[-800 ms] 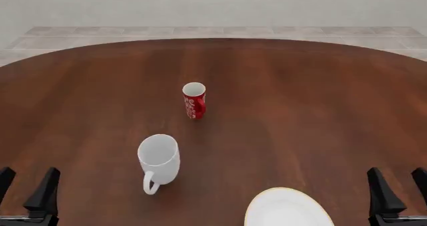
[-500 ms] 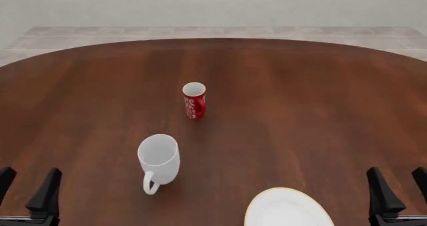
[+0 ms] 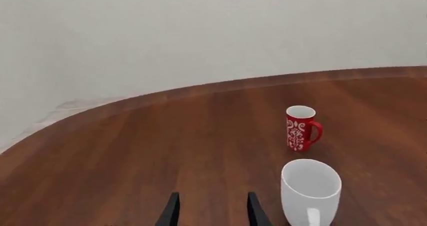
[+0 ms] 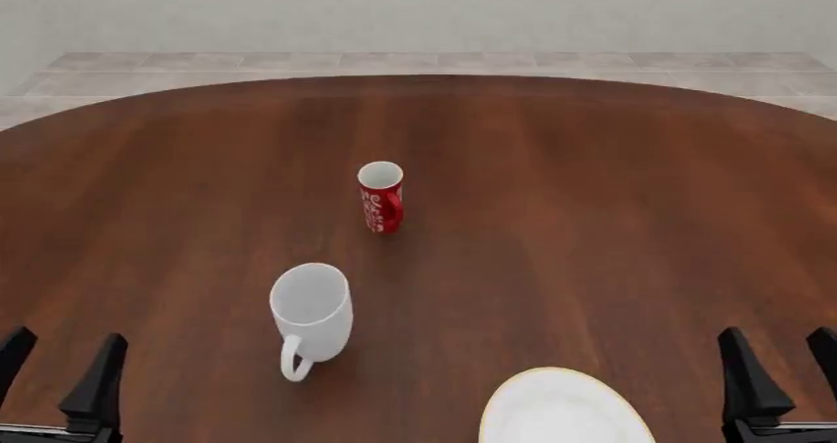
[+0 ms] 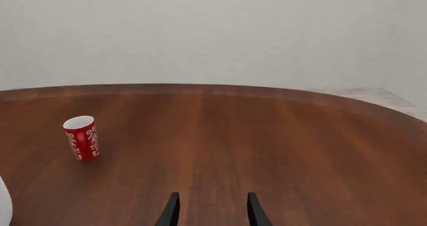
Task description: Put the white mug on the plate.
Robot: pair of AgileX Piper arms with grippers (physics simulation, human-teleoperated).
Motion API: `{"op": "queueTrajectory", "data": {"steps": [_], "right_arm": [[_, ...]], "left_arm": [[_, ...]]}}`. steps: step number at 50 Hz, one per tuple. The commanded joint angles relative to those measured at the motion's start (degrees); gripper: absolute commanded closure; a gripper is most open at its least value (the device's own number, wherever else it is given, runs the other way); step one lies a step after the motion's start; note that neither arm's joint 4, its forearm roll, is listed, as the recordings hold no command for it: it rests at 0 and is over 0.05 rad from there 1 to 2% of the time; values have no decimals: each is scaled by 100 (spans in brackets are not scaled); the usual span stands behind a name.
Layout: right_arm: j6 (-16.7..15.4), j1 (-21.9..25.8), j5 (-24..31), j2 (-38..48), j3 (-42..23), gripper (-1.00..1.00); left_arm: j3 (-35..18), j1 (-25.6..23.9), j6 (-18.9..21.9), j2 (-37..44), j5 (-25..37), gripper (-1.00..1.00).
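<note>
So the plain glossy white mug with the loop handle (image 4: 312, 311) is sitting upright on the dark brown wooden desk (image 4: 589, 218), left of centre in the front view, handle turned toward the arms' side. It shows up in the left wrist view too (image 3: 310, 190). The round white plate with the thin golden rim (image 4: 563, 414) is at the near edge, off to the right of the mug and apart from it, partly cut off by the frame. Further back, well apart from the white mug, stands the small red mug with white patterning (image 4: 380, 197), also upright. The left gripper (image 4: 59, 384) is low in the near left corner, jaws spread wide with nothing between them. The right gripper (image 4: 782, 379) mirrors it in the near right corner, jaws also wide and holding nothing, just beside the plate's right side.
</note>
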Motion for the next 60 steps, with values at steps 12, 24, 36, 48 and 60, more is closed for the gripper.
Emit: {"op": "queueTrajectory", "data": {"steps": [12,24,36,48,60], "right_arm": [[1,-1,18,-15,-4,-100],[0,-2,18,-15,-4,-100],[1,-1,18,-17,-4,-100],[1,-2,18,-16,-4,-100],[-1,-1,18,-16,-4,-100]], "left_arm": [[-174,-746,-307,564,664,-100],[-627,-1120,-269,1507,901,-100],[-1169,-1529,-757,1874,1554,-100],[-1639,-1777,-1153,2635,1748,-100],[-1742,-2072,-1255,3092,1783,-100]]}}
